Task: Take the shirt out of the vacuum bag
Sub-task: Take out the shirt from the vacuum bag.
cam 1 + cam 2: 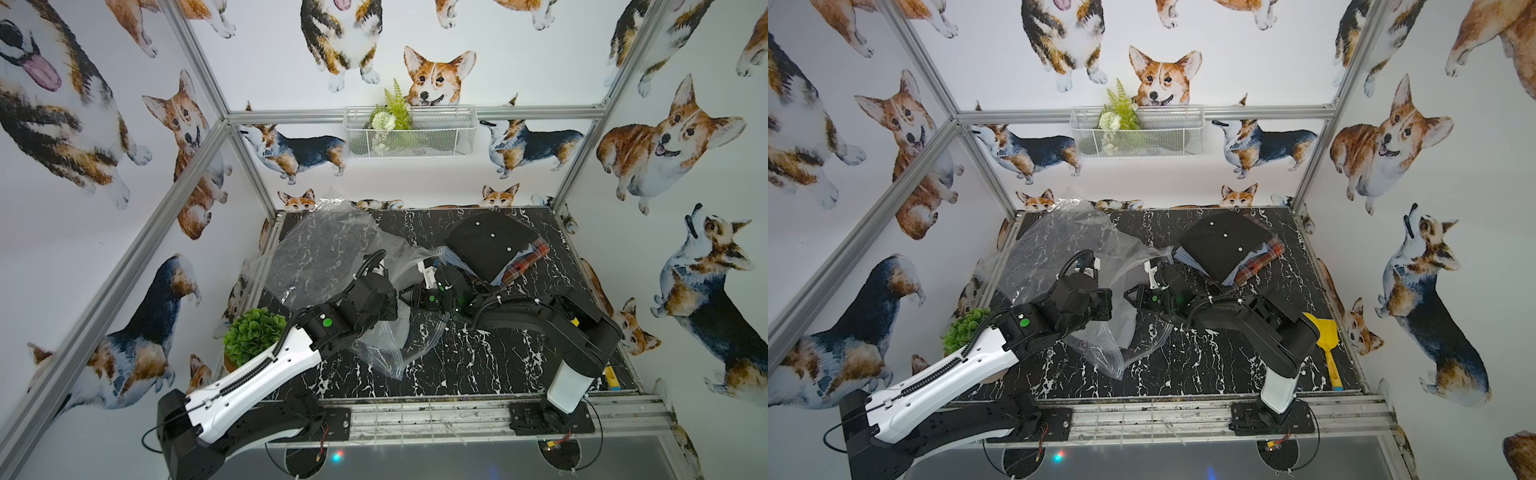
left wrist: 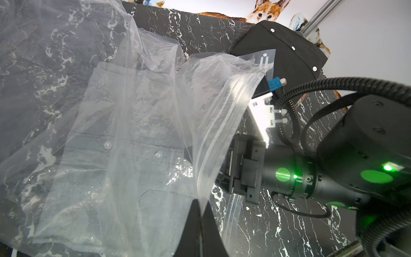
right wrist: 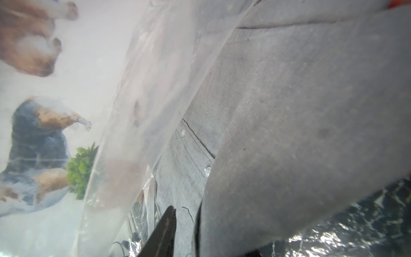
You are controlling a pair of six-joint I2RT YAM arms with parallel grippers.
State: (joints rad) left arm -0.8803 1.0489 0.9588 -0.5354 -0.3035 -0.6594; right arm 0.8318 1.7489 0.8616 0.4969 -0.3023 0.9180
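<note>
The clear crinkly vacuum bag (image 1: 324, 249) lies across the left half of the black marble table (image 1: 457, 365), seen in both top views. A grey button shirt (image 2: 138, 138) lies inside it. My left gripper (image 2: 201, 213) is shut on the bag's zip-seal edge (image 2: 224, 124) and holds that side of the mouth up. My right gripper (image 3: 184, 222) reaches into the bag's mouth from the right. Its jaws stand a little apart, one dark finger (image 3: 164, 231) showing. A fold of the grey shirt (image 3: 289, 124) drapes over the other side.
A stack of folded shirts sits at the back right, a black one (image 1: 490, 245) on top of a plaid one (image 1: 534, 255). A green plant (image 1: 253, 334) stands at the front left, a yellow scoop (image 1: 1325, 336) by the right arm's base. A wire basket (image 1: 409, 133) hangs on the back wall.
</note>
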